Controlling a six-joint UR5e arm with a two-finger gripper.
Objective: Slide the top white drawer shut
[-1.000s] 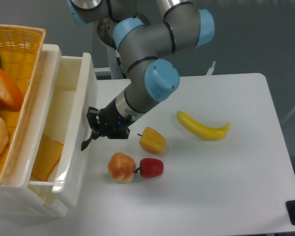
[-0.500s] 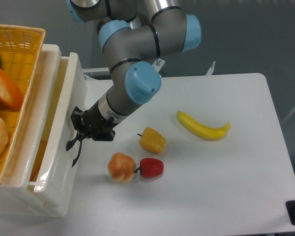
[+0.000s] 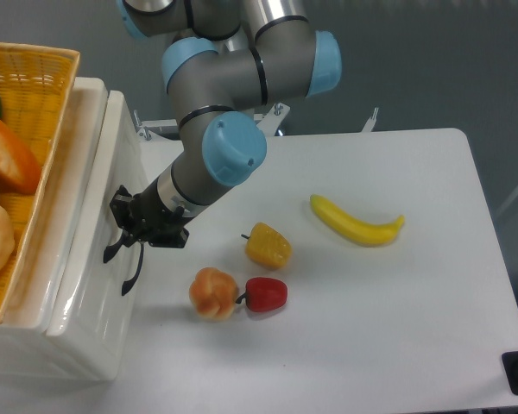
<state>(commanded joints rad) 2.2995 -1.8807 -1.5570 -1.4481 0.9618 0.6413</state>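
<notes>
The top white drawer [image 3: 91, 259] is pushed into the white cabinet, its glossy front about flush with the cabinet face. Its black curved handle [image 3: 110, 252] sticks out just below my gripper. My gripper [image 3: 123, 220] is pressed against the drawer front at the handle. Its dark fingers merge with the handle, so I cannot tell how the jaws stand. A second black handle [image 3: 130, 278] shows slightly lower, on the lower drawer.
A yellow wicker basket [image 3: 34, 78] with bread and a green item sits on top of the cabinet. On the white table [image 3: 371, 345] lie a yellow pepper [image 3: 268, 246], a red pepper [image 3: 265, 294], an orange fruit [image 3: 213, 293] and a banana [image 3: 355, 222].
My gripper has moved left against the drawer front, and the top drawer has slid from well open to shut; its inside no longer shows.
</notes>
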